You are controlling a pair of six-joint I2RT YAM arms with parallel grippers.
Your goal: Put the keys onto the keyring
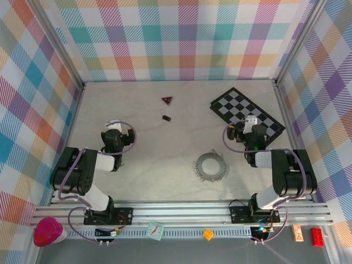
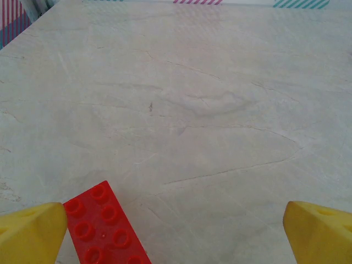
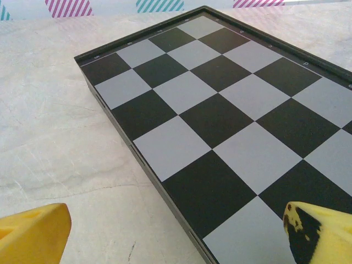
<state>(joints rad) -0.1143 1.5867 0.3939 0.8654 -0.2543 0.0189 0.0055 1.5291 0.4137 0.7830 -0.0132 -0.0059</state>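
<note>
The keyring (image 1: 200, 163) lies flat on the table, right of centre and near the front, as a grey metal loop with a gear-like outline. The keys (image 1: 212, 180) are tiny silvery pieces forming a toothed fringe around it. My left gripper (image 1: 114, 125) (image 2: 176, 236) hovers over the table's left side, far left of the ring, its yellow fingertips (image 2: 30, 234) wide apart and open. My right gripper (image 1: 250, 122) (image 3: 176, 236) is open above the near edge of the chequered board, up and right of the ring, with nothing between its yellow fingertips (image 3: 33, 234).
A black-and-white chequered board (image 1: 247, 113) (image 3: 220, 110) lies at the back right. A dark red triangle (image 1: 166, 100) and a small black oval piece (image 1: 166, 117) sit at back centre. A red studded brick (image 2: 104, 228) lies by my left gripper's left finger. Plaid walls enclose the table.
</note>
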